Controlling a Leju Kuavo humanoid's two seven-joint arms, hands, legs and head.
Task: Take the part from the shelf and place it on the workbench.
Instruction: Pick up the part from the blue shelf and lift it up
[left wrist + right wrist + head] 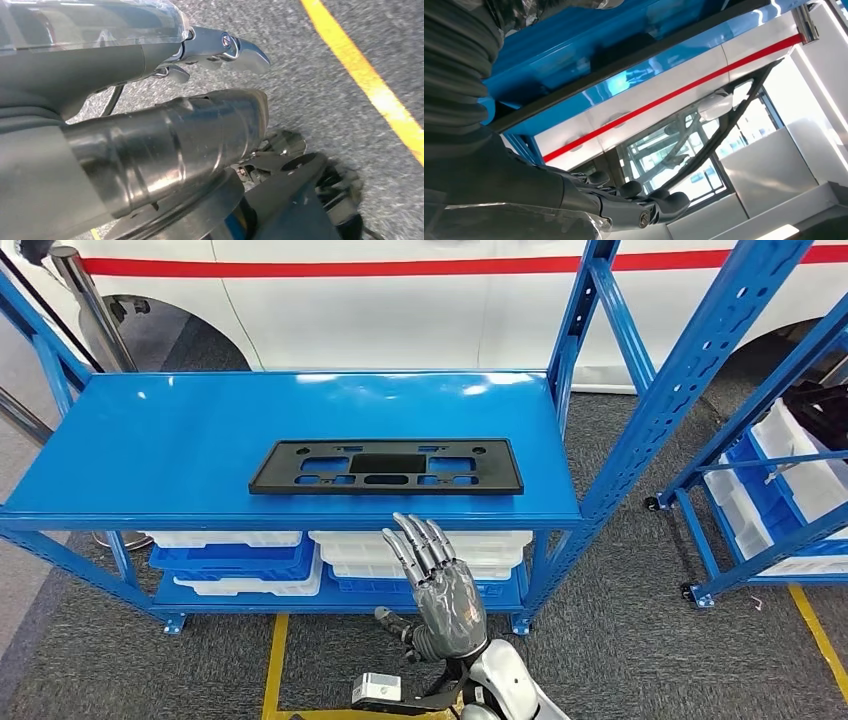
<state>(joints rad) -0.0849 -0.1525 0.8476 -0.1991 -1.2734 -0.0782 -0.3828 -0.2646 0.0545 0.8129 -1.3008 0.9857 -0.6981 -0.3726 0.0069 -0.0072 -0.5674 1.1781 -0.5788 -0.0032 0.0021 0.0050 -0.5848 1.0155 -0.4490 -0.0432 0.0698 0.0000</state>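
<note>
White vehicle (pixel 400 300) with a red stripe stands behind the blue shelf (pixel 180 440). Black part (pixel 386 467) lies flat on the top deck, near its front edge. White and blue bins (pixel 240 560) sit below. Right hand (pixel 440 585) raised before the shelf, fingers straight and apart, holding nothing, clear of the part. Left hand (pixel 220 50) hangs over grey floor; grip cannot be told.

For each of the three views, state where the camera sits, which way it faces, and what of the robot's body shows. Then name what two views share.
Head: high on the body, looking down at the blue shelf and black part; right hand raised.
Left wrist: faces the grey floor; left hand shows.
Right wrist: looks up past the right hand.
Shared: head and right wrist show the shelf and white vehicle.
</note>
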